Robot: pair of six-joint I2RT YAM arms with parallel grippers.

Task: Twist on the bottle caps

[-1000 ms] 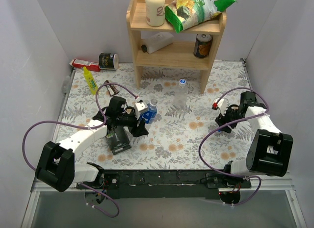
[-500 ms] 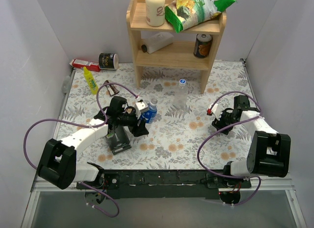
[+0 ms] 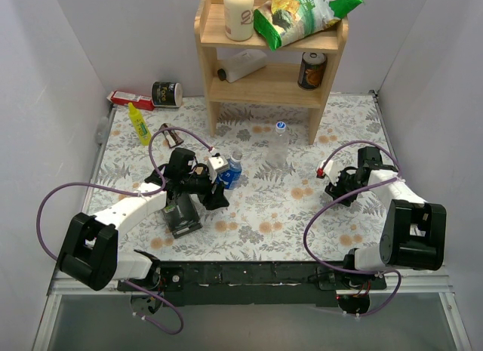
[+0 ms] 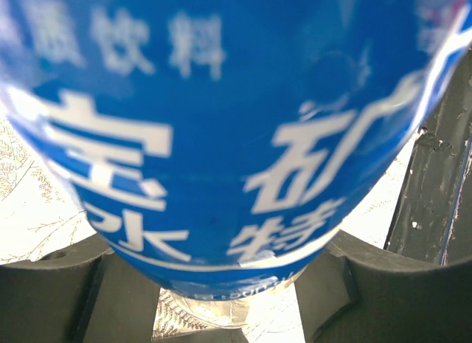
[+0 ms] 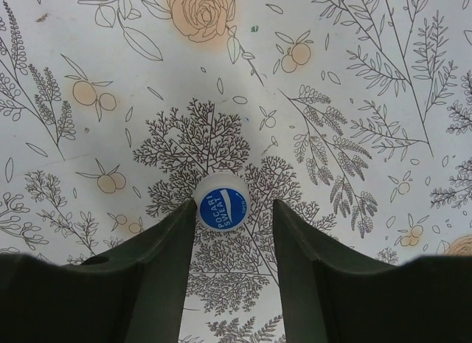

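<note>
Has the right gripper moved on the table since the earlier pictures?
Hardly. In the top view, the black two-finger right gripper has stayed over about the same spot on the table, only coming down a little and closing partway.

— White shells on the left arm [image 3: 124, 209] and right arm [image 3: 392, 186], with chunky black joint blocks [image 3: 89, 250].
— Purple cables [image 3: 83, 187] loop off each one, and the fingers [image 5: 140, 284] are matte dark grey.
</note>
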